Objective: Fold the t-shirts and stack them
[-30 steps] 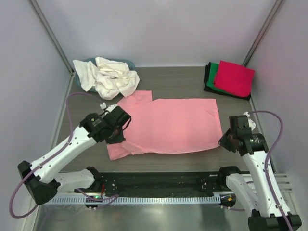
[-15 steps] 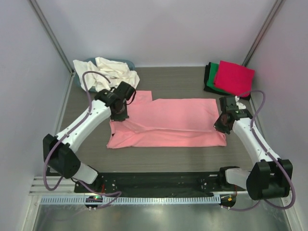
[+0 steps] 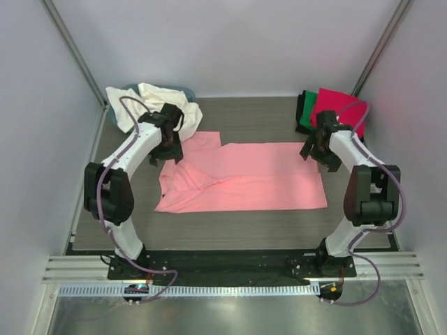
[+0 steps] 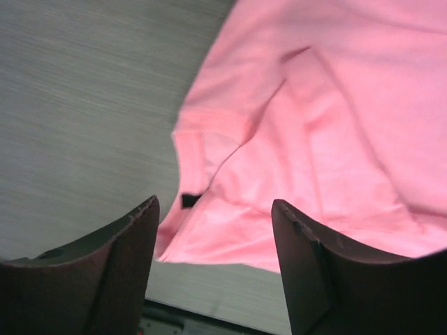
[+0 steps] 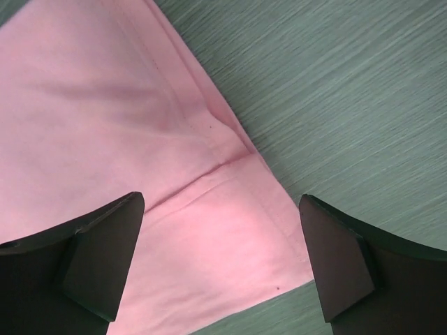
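Salmon pink t-shirt [image 3: 241, 178]: soft cotton, flat rough rectangle, rumpled at one end, lying on the grey wood-grain table [image 3: 237, 223] beneath both sets of jaws.
Left jaws: parted, empty, above its creased sleeve edge.
Right jaws: wide apart, empty, above its stitched hem corner.
Beyond left jaws: crumpled cream t-shirts [image 3: 157, 108].
Beyond right jaws: folded magenta t-shirt [image 3: 340, 112].
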`<control>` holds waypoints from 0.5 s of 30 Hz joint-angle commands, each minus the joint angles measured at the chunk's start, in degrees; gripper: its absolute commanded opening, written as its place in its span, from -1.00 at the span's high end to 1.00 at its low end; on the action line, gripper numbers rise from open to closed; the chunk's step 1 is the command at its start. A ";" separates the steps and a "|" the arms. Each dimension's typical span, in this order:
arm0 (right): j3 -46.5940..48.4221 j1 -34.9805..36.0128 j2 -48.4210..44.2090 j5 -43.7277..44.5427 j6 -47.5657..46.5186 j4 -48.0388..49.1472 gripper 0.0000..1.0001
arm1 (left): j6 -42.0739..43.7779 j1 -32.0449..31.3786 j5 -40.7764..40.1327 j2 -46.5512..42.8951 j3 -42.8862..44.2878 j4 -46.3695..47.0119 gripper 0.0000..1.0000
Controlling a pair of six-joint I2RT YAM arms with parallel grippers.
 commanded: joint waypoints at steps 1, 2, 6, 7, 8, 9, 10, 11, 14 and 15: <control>-2.42 -1.66 -10.06 -0.89 1.13 -1.99 -0.99 | -2.70 1.18 0.12 -12.62 -5.72 0.60 -0.39; -4.99 -1.75 -13.15 -1.68 2.09 -0.93 -0.99 | -5.23 1.27 0.38 -14.73 -8.19 2.35 -0.38; -18.87 -2.10 -25.20 -7.81 6.75 5.39 -0.94 | -11.58 1.45 5.47 -26.68 -25.40 9.29 -0.37; -23.51 -2.19 -26.87 -9.06 6.85 6.02 -0.91 | -13.15 1.45 8.36 -30.96 -31.97 11.05 -0.37; -25.73 -2.27 -29.07 -9.94 6.76 6.81 -0.86 | -14.13 1.53 9.69 -32.75 -35.60 14.55 -0.37; -28.02 -2.54 -29.96 -11.78 6.67 8.64 -0.84 | -16.57 1.45 10.49 -34.51 -38.59 16.24 -0.37; -31.69 -2.97 -30.40 -12.75 6.41 9.62 -0.81 | -17.82 1.45 11.36 -37.48 -44.19 17.73 -0.39; -33.30 -3.41 -30.67 -13.89 6.24 10.50 -0.79 | -18.70 1.45 11.98 -38.64 -46.60 20.97 -0.40; -37.44 -5.70 -30.23 -18.03 6.15 14.27 -0.72 | -22.21 1.45 13.04 -41.02 -52.49 25.38 -0.40; -37.88 -6.14 -29.19 -18.21 6.06 15.33 -0.70 | -22.66 1.53 12.96 -41.20 -53.29 26.00 -0.40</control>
